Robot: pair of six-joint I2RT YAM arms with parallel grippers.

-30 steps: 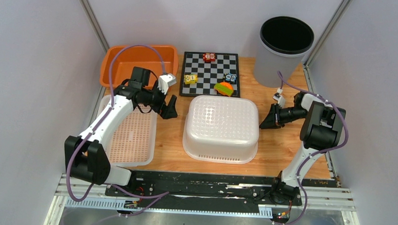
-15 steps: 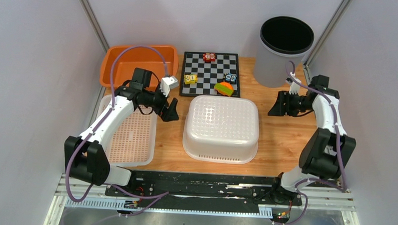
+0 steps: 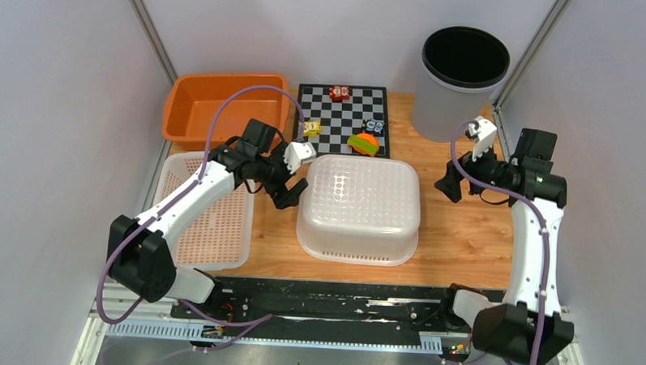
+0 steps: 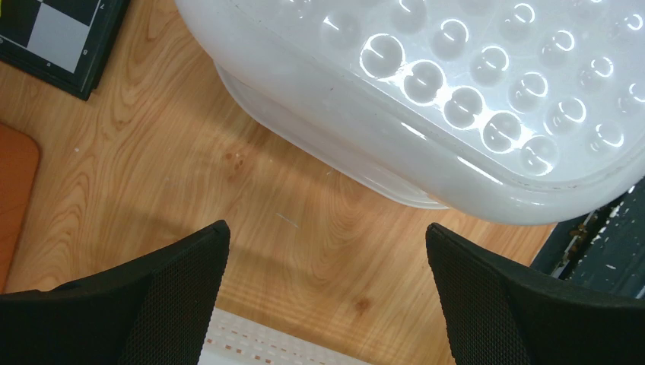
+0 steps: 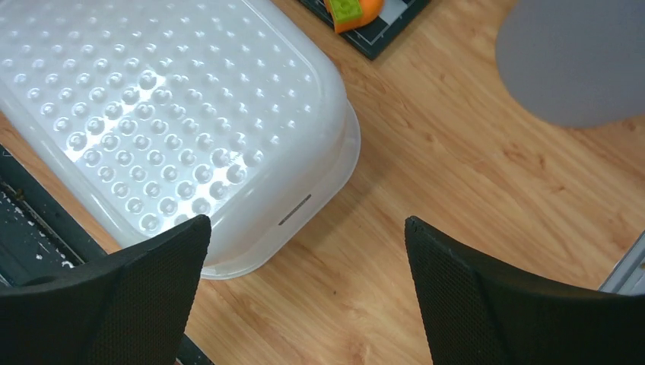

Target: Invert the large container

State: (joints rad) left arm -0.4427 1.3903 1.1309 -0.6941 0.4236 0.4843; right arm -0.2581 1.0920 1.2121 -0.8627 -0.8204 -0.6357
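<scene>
Container (image 3: 359,208): centre of table (image 3: 463,244), rim down, dimpled base up. Left gripper (image 3: 285,193): jaws spread wide, empty, just beside left wall. Right gripper (image 3: 449,189): jaws spread wide, empty, near right wall. Flanking both sides, probably for a two-armed rim lift.

Pale lavender walls (image 3: 55,100), aluminium corner posts (image 3: 150,38), light wooden tabletop (image 3: 463,244), even lighting.
</scene>
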